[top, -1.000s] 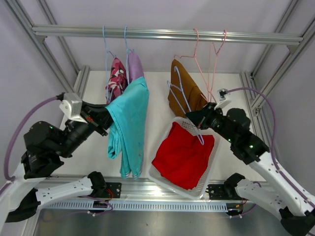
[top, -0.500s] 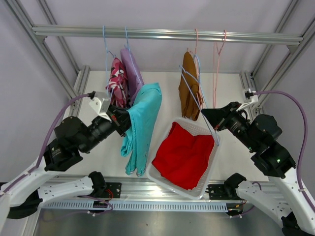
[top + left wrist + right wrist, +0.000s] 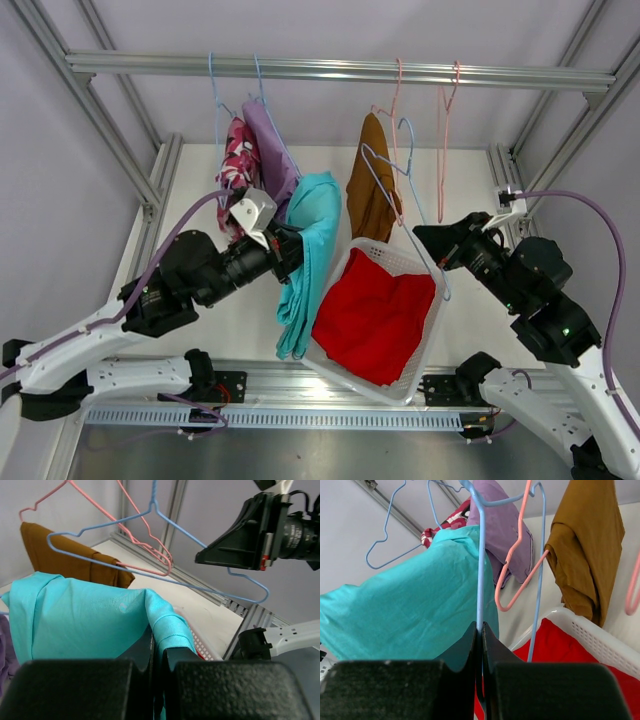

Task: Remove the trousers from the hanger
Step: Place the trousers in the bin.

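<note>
Top external view: left jaws pinch the teal trousers [image 3: 310, 250], which hang just left of the white basket [image 3: 388, 256]. Right jaws are pressed together on the blue wire hanger [image 3: 480, 580] over the basket's far-right corner. Red trousers [image 3: 375, 315] lie inside the basket. Rust-brown trousers [image 3: 370, 190], lilac trousers [image 3: 268, 145] and camouflage trousers [image 3: 235, 160] hang beyond the basket.

Both end effectors [image 3: 292, 250] [image 3: 420, 236] clamped, mid-air

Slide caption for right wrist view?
Right gripper shut on blue wire hanger; teal cloth trousers behind, red cloth trousers in white plastic basket.
</note>
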You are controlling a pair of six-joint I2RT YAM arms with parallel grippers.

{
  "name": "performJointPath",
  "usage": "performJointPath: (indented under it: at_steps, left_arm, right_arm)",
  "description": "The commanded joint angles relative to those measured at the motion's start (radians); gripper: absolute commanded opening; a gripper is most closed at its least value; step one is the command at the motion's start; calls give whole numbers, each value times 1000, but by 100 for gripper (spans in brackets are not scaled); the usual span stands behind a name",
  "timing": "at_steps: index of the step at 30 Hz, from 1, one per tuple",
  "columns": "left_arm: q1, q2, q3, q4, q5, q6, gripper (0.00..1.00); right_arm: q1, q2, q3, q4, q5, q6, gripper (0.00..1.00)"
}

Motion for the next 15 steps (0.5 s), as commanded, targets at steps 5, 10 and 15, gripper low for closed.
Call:
performJointPath:
  at_steps: [5, 10, 15]
  left_arm:
    - [-87, 45, 101, 107, -16, 23, 1]
    - [-170, 117, 69, 124, -66, 55, 1]
    - [-204, 227, -78, 158, -119, -9, 1]
  right_arm:
    - [-23, -19, -28, 23, -6, -12, 0]
    - [-41, -26, -28, 20, -18, -12, 0]
    - [-50, -78, -11, -26, 2, -23, 0]
